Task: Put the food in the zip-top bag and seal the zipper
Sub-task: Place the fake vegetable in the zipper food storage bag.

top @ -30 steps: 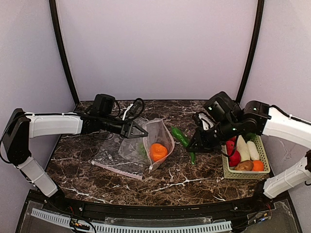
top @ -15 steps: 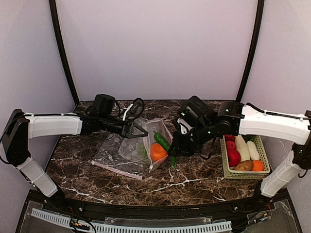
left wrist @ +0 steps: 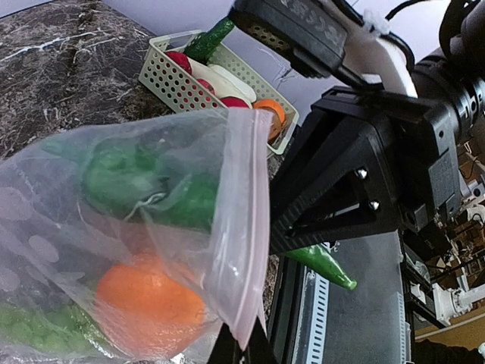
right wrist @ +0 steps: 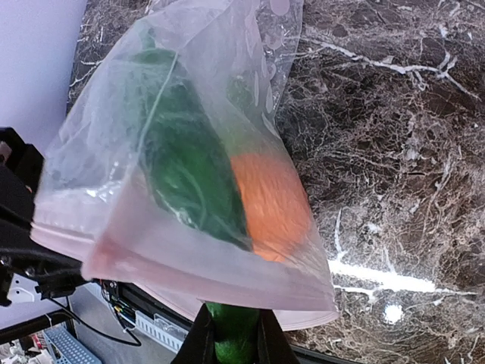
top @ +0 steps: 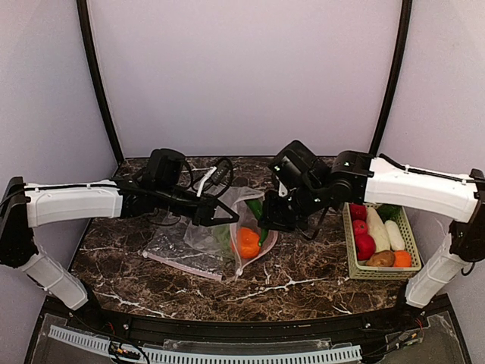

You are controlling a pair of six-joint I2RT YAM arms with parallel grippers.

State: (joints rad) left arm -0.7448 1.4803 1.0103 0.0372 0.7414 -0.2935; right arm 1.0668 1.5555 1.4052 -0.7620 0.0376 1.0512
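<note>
Quick rundown of what we saw. The left gripper (top: 225, 218) was clamped on the pinkish zipper strip (left wrist: 246, 227) of the clear dotted zip-top bag (top: 241, 199). It held the mouth up off the dark marble surface (top: 303, 284), with the opening facing right. The rest of the bag trailed off to the left and sagged onto the surface.

The right gripper (top: 265, 226) was pinched around a long green vegetable (right wrist: 231, 337), right at the bag's mouth. From the top view, its long axis ran on a diagonal. One end pointed back-left into the bag and the other pointed front-right. In the left wrist view, its pointed tail stuck out past the right gripper, aimed away from the bag.

A round orange toy fruit (top: 247, 243) sat low inside the bag with something dark green beside it. We couldn't tell whether that green was the same vegetable.

Well off to the right, the pale green slotted basket (top: 379, 275) held red apples (top: 364, 244), a white radish (top: 377, 231) and a brown potato (top: 381, 258).
</note>
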